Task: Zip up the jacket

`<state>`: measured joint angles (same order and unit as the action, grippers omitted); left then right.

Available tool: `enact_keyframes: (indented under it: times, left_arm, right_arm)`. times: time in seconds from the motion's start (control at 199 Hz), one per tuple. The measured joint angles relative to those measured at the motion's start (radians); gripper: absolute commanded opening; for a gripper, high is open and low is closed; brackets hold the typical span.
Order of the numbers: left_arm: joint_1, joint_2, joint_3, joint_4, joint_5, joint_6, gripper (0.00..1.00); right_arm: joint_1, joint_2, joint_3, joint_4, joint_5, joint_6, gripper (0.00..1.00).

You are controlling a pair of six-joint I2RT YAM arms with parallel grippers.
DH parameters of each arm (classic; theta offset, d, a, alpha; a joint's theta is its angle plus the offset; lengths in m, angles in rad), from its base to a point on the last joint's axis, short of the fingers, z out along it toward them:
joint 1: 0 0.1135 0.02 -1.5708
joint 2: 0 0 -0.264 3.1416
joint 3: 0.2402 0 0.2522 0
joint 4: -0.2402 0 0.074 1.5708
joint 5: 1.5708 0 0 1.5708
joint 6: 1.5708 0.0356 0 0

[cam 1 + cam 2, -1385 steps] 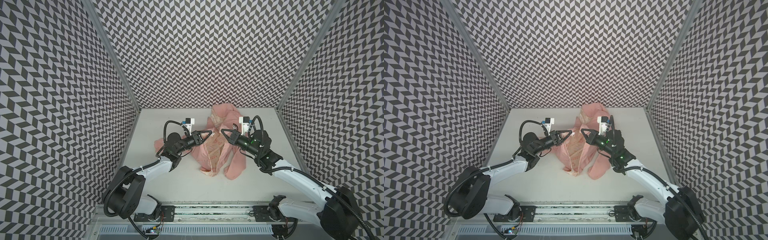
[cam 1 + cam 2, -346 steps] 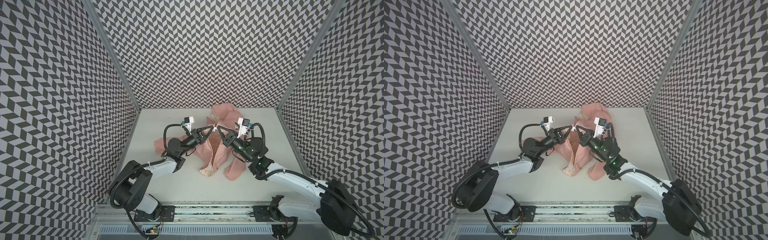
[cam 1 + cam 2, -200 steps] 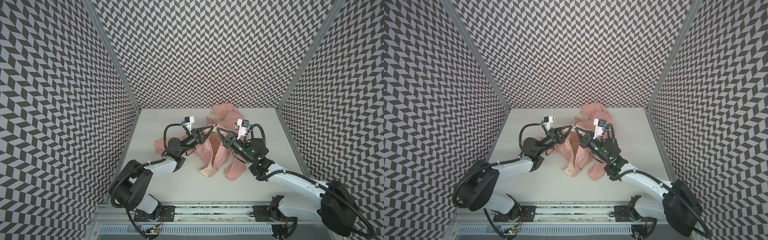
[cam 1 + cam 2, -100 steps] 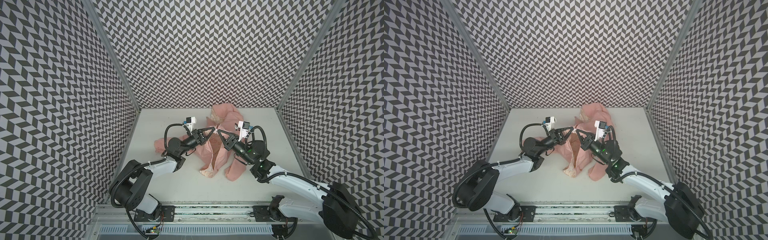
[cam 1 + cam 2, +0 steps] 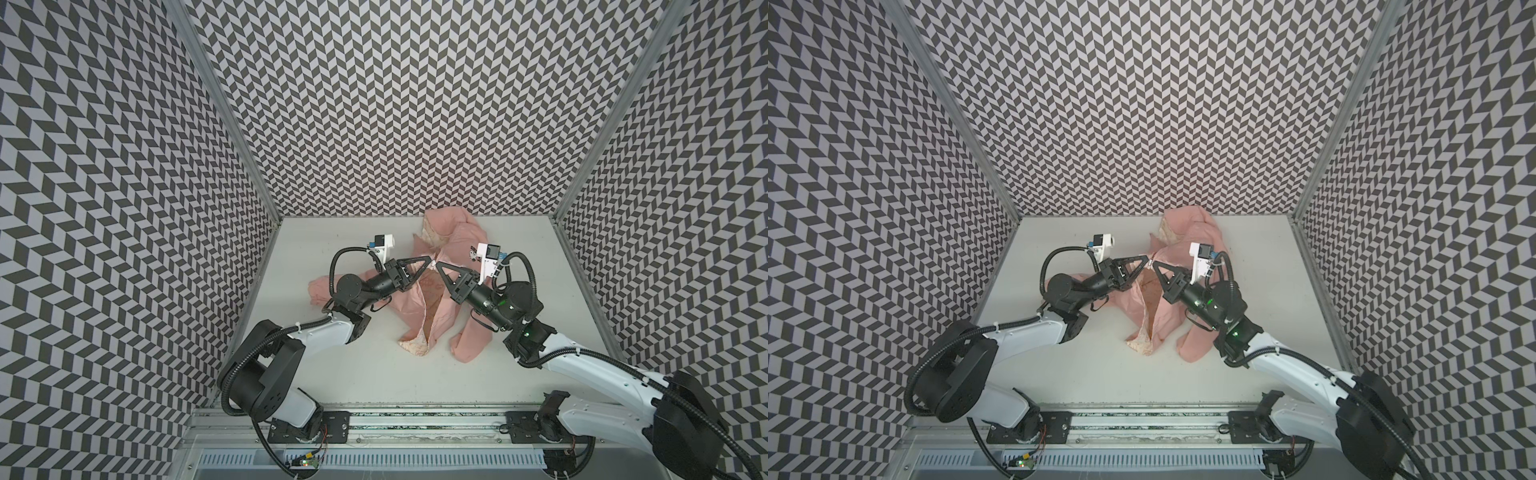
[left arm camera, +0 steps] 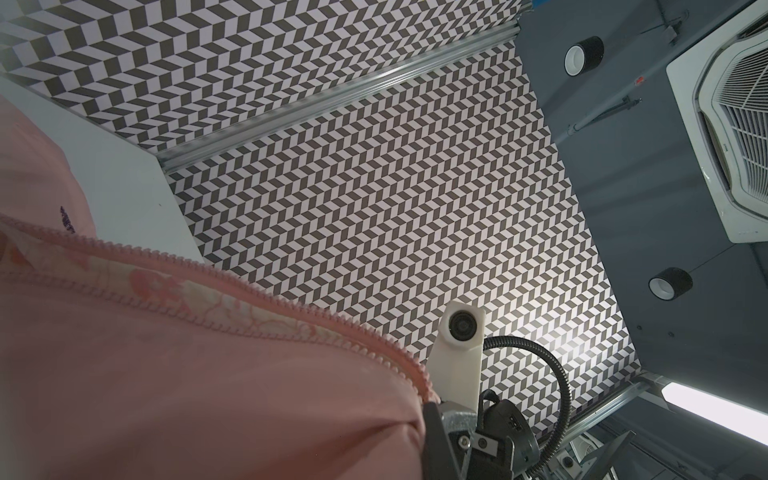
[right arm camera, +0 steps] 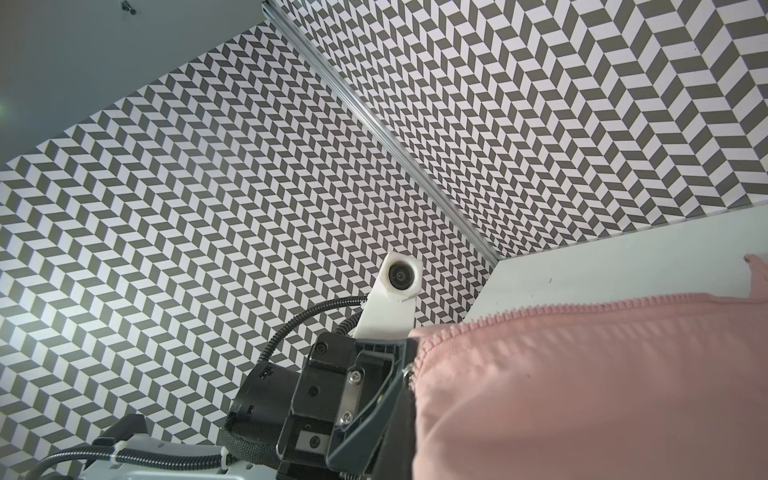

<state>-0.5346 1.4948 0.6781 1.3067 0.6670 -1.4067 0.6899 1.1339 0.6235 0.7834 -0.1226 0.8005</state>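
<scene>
**As two claws pinch the jacket point(image 5: 415, 316) point(image 5: 1158, 316)**

While the jacket lies crumpled on the bench point(image 5: 374, 374) point(image 5: 1100, 365) in both top views, the left claw point(image 5: 430, 261) point(image 5: 1147, 259) and the right claw point(image 5: 437, 264) point(image 5: 1155, 264) are each closed on its raised front edge, tips nearly touching. Left wrist view: pink zipper teeth point(image 6: 249, 286) beside cream lining point(image 6: 208, 297). Right wrist view: the teeth point(image 7: 582, 306) end at the left claw point(image 7: 399, 365).

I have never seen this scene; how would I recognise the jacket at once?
Look at the white table enclosed by chevron-patterned walls. Toward its back edge, between the two robot arms, lies the jacket, crumpled and salmon-pink with cream printed lining. It is the only fabric thing there, and the left end effector and right end effector both pinch it.
</scene>
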Motion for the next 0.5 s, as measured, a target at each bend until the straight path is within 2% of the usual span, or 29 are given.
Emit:
enact_keyframes:
  times: [0.504]
  left_arm:
    - [0.01,-0.012,0.009,-0.024,0.014,-0.009,0.0]
  right_arm:
    - [0.001,0.027,-0.002,0.039,-0.002,0.005,0.0]
